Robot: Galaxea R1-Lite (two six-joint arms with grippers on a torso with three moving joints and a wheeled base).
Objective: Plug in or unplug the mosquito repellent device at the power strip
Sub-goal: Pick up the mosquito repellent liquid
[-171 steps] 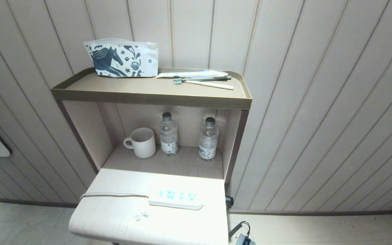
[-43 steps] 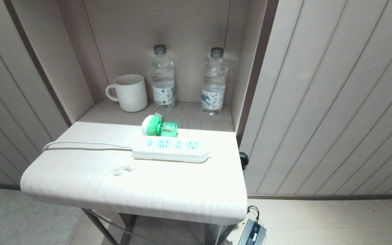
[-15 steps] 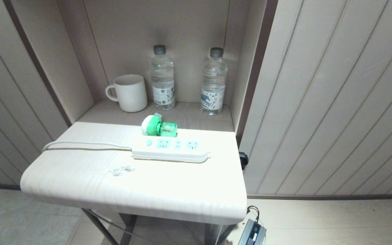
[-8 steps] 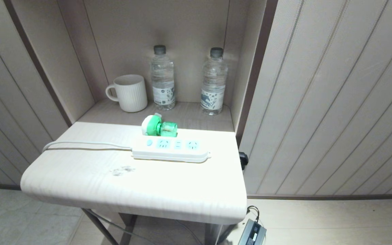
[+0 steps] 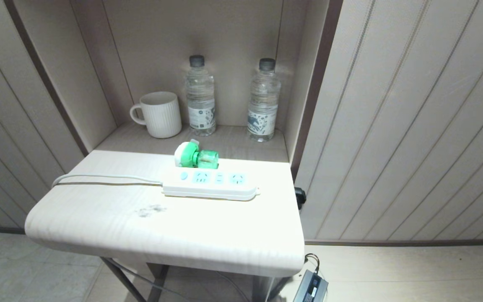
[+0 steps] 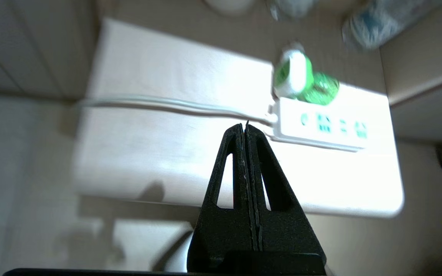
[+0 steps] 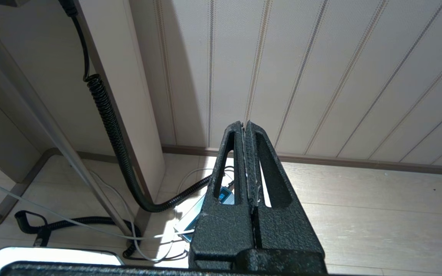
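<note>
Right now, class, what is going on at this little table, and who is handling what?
Nothing is being handled yet. The mosquito repellent device lies on its side on the table, just behind the power strip, not plugged in. The left gripper hangs shut off to the left of the table, short of the strip. The right gripper is parked low, shut, facing the floor and wall. A mug and two water bottles stand in the niche behind.

I see open tabletop [image 5: 183,235] before the power strip [image 5: 210,184]; behind, mug [image 5: 159,114] and two bottles [image 5: 201,96] crowd the alcove.
</note>
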